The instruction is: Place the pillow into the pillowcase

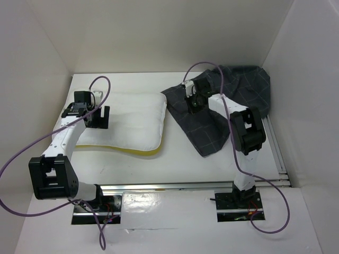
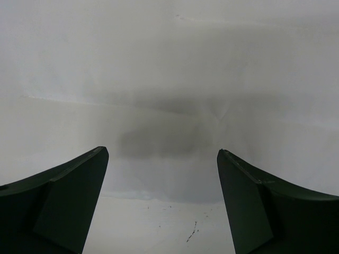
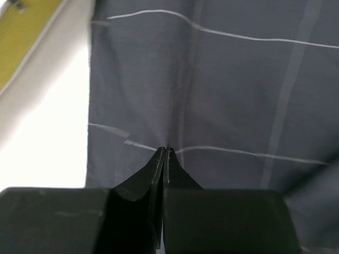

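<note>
Pillow (image 1: 132,119): white, soft, yellow trim running along its near edge, lying flat at left.
Pillowcase (image 1: 201,129): charcoal, thin light grid, lying wrinkled just beside it at right, far end bunching.

We see the pillow (image 1: 132,119) as soft white cloth, matt, with faint puckers. Close up in the left wrist view its weave looks fine and smooth. Its trim (image 1: 143,152) is yellow cloth, equally matt. The pillowcase (image 1: 222,106) is thin charcoal woven cloth, matt and wrinkled, crossed by thin pale lines. The left gripper (image 2: 161,152) and right gripper (image 3: 165,151) look like dark, matt hard plastic. The arms (image 1: 63,140) wear smooth white and black plastic shells. The cables (image 1: 100,78) have a smooth purple sheath. The table (image 1: 175,164) is white and smooth with a dull sheen, glossier near the bases. The rail (image 1: 175,186) is silvery metal.
</note>
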Tool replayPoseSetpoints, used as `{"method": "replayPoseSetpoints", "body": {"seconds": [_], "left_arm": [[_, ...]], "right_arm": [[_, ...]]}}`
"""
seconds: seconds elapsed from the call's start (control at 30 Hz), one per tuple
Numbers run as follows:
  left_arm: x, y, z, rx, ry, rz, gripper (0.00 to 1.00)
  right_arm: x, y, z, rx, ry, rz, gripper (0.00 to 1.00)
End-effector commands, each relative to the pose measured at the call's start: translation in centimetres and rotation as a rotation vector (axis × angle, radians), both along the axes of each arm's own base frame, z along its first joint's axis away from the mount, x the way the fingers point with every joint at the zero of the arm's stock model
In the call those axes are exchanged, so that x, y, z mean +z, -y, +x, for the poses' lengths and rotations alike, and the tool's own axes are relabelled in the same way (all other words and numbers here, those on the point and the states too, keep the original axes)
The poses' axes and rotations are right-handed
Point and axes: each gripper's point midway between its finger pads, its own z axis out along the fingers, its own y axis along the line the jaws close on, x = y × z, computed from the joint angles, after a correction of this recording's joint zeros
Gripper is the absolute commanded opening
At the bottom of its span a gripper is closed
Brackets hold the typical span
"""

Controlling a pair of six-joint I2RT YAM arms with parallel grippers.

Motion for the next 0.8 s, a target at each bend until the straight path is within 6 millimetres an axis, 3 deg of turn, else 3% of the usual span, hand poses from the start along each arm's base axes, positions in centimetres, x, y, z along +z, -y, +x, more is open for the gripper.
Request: {"method": "replayPoseSetpoints", "body": {"seconds": [0.0,0.13,0.3,0.37,0.47,0.63,0.7,0.77], "left_arm": [[1.2,0.2,1.3,-0.022,0.041,-0.005,0.98],[0.9,0.2,1.3,-0.015,0.031,-0.012,0.98],[1.3,0.3,1.8,-0.021,0.041,-0.018,0.98],[1.3,0.3,1.8,-0.021,0.041,-0.018,0.98],[0.9,0.3,1.8,-0.021,0.032,-0.019,0.98],[0.9,0.3,1.8,-0.021,0.032,-0.019,0.98],[0.9,0.5,1.8,-0.026,0.032,-0.026,0.98],[0.9,0.5,1.8,-0.026,0.032,-0.026,0.98]], "right_arm": [[5.8,1.8,1.9,-0.037,0.105,0.049,0.0],[6.4,4.2,2.7,-0.084,0.115,0.057,0.0],[4.9,8.4,3.0,-0.174,0.084,0.051,0.0],[3.5,9.2,2.8,-0.188,0.045,0.051,0.0],[2.7,8.8,2.4,-0.171,0.006,0.066,0.0],[2.2,7.9,2.0,-0.161,-0.047,0.109,0.19],[3.2,7.6,2.3,-0.16,-0.01,0.098,0.36],[4.3,7.3,2.1,-0.148,0.039,0.094,0.46]]}}
